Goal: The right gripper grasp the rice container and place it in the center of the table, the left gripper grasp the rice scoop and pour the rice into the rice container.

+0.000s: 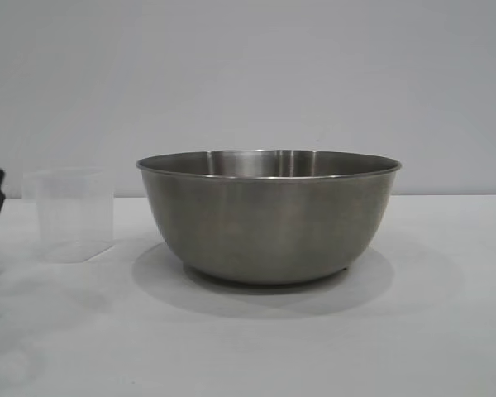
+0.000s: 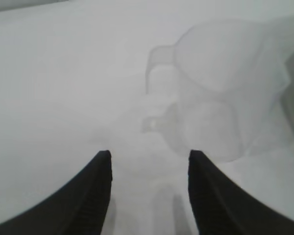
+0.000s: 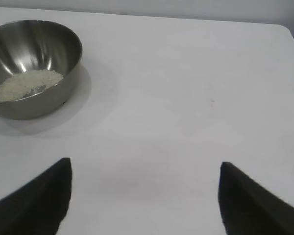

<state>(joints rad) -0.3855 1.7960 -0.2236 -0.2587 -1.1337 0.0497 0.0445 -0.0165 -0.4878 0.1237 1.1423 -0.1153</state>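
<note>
Nearest the exterior camera, the table fills the lower half of the frame, plain white and matte. On it, at centre frame, stands the rice container, a brushed steel bowl resting upright on its base. In the right wrist picture the same bowl sits at upper left and holds the rice as a small mound on its floor.

At the left of the exterior frame, near the bowl but apart from it, the rice scoop stands upright on the table and appears empty (its clear walls show no grains).

Left gripper: jaws apart, holding nothing, with the scoop just ahead of the tips toward the upper right of that picture; only a dark edge of it shows at the far left of the exterior frame. Right gripper: jaws wide apart, empty, well away from the bowl over bare table.

Assessment: bowl placed, rice in it, scoop set down. The pouring step looks complete. What remains, in my judgement, is for the left arm to back clear without nudging the light cup.

No brand, label or legible writing found on any item.
</note>
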